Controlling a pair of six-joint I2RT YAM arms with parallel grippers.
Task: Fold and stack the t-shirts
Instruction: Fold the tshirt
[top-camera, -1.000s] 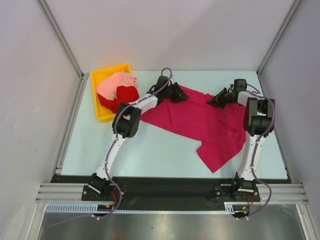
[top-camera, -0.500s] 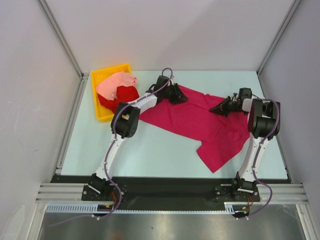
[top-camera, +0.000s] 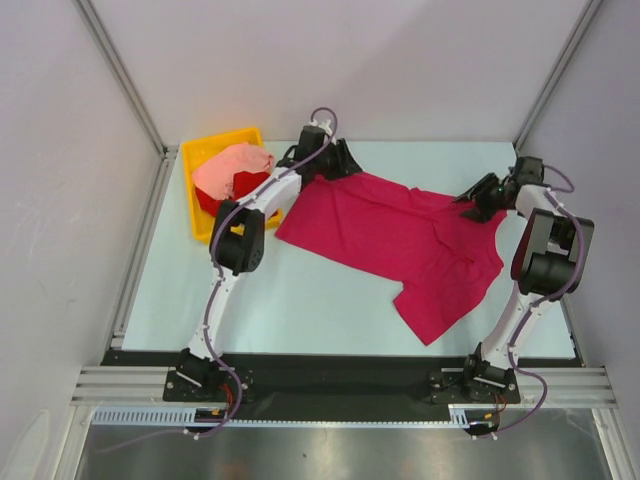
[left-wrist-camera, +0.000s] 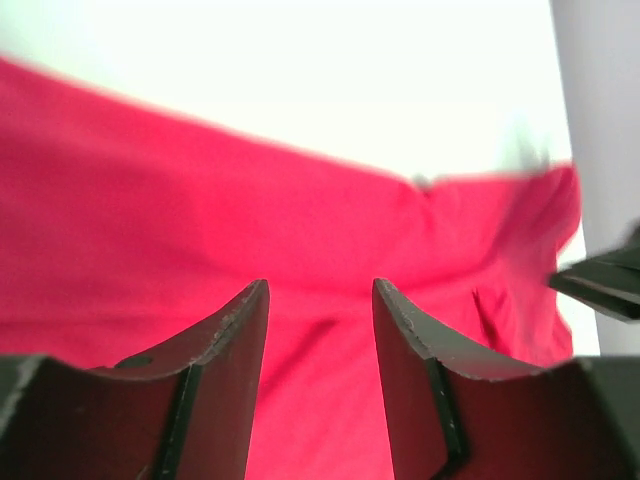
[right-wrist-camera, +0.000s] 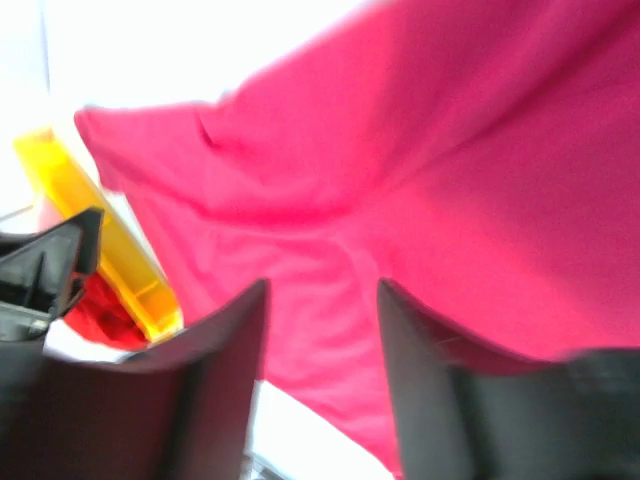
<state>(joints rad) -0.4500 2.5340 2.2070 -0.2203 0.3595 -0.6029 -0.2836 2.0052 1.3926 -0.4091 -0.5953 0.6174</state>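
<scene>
A magenta-crimson t-shirt (top-camera: 390, 240) lies spread out on the table, with a sleeve trailing toward the front. My left gripper (top-camera: 343, 168) hovers at the shirt's far left corner, open, with only cloth (left-wrist-camera: 300, 230) below its fingers. My right gripper (top-camera: 470, 200) stands open just off the shirt's far right corner, above the cloth (right-wrist-camera: 450, 180), holding nothing. A pale salmon-pink t-shirt (top-camera: 232, 165) lies crumpled on top of a bright red t-shirt (top-camera: 248, 188) in the bin.
The yellow bin (top-camera: 204, 230) sits at the table's back left, and its corner (right-wrist-camera: 115, 255) also shows in the right wrist view. White walls and metal frame rails (top-camera: 140, 250) close in the table on the left, back and right.
Both grippers have opened and let go of the magenta shirt. The left one drew back and left, the right one swung out to the right. The shirt's far edge now lies flat.
</scene>
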